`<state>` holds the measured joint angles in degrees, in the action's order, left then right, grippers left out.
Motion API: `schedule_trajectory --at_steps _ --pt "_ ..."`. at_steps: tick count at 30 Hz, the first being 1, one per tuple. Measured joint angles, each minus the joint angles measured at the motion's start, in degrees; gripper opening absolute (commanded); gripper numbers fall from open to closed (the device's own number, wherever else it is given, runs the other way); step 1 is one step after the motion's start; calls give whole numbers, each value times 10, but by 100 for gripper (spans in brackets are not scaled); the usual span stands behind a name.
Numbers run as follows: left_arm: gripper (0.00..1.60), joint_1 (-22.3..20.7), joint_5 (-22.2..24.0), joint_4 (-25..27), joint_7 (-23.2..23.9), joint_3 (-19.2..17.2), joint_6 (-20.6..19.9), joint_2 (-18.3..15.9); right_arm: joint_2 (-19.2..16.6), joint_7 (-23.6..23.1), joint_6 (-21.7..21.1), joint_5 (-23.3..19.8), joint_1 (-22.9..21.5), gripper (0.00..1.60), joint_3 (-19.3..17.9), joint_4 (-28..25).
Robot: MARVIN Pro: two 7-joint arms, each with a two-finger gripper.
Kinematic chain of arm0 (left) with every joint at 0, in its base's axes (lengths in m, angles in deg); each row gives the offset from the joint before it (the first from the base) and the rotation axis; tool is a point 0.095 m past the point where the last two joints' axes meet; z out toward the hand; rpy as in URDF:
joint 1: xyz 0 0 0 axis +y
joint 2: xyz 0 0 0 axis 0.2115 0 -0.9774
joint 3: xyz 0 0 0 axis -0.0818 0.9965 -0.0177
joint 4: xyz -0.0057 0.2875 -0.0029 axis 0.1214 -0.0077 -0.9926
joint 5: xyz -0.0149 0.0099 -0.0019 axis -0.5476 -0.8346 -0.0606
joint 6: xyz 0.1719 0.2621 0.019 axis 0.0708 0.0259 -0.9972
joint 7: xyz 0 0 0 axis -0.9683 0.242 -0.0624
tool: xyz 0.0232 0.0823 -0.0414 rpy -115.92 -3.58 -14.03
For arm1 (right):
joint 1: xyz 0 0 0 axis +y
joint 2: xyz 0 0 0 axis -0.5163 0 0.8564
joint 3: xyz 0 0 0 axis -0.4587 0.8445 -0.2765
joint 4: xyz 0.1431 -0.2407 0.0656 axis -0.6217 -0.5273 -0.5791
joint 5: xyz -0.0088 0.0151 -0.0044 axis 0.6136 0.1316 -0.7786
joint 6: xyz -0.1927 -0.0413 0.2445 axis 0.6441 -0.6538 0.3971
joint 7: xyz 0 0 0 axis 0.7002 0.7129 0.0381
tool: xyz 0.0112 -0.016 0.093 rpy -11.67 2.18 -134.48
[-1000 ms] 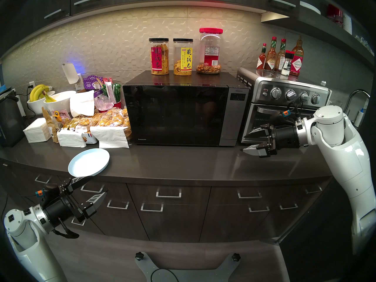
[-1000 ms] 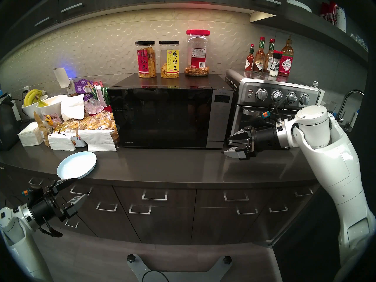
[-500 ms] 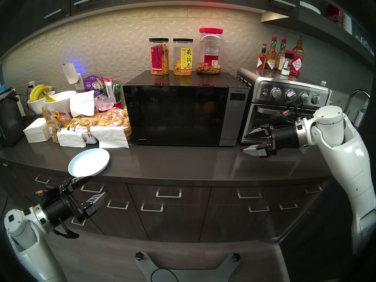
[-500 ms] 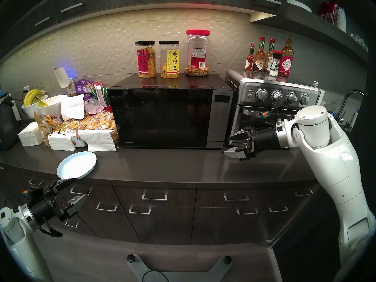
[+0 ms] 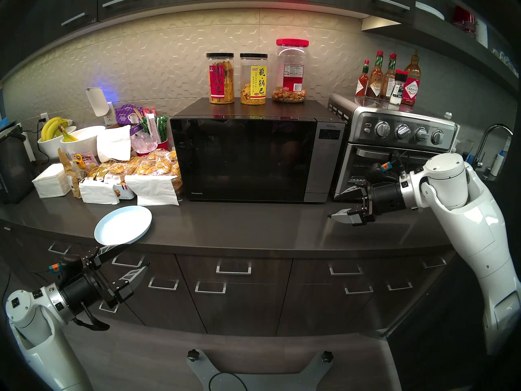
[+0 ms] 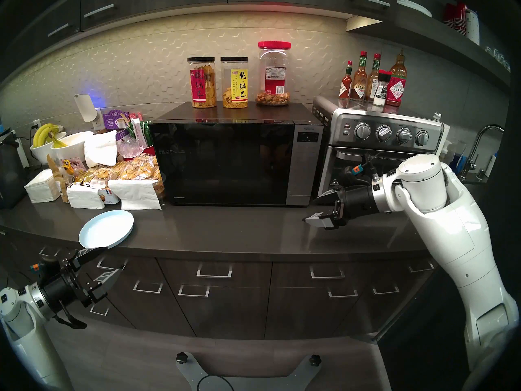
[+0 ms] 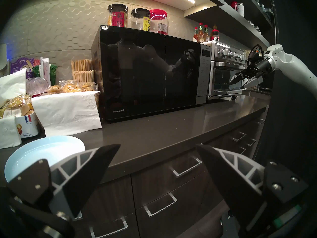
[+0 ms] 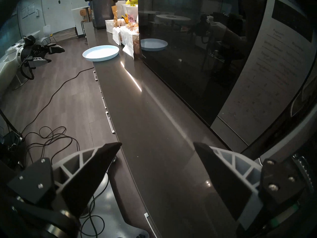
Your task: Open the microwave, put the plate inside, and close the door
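Nearest me, the left gripper (image 5: 128,259) hangs below the counter (image 5: 253,229) edge in front of the drawers, jaws spread wide, holding nothing. Just above it the plate (image 5: 123,225) sits on the counter with its rim overhanging the edge; a careless upward reach could tip it to the floor. Further in, the right gripper (image 5: 335,205) hovers over the counter near the microwave (image 5: 253,159) and its lower right corner, jaws wide, empty. The door (image 5: 242,159) is shut, with no handle that I can see, so the fingers may slide off the glossy glass or hit the control strip (image 5: 324,162). The toaster oven (image 5: 394,150) stands close beside it and could be bumped. Jars (image 5: 255,78) on top could topple if the box is jolted.
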<state>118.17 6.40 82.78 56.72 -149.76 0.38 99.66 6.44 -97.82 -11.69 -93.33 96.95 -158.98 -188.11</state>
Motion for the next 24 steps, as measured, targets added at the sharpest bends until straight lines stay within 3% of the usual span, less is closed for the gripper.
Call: schedule_trajectory --at_steps 24 --pt "160 0 0 0 0 0 0 0 37 49 -34 45 0 160 18 37"
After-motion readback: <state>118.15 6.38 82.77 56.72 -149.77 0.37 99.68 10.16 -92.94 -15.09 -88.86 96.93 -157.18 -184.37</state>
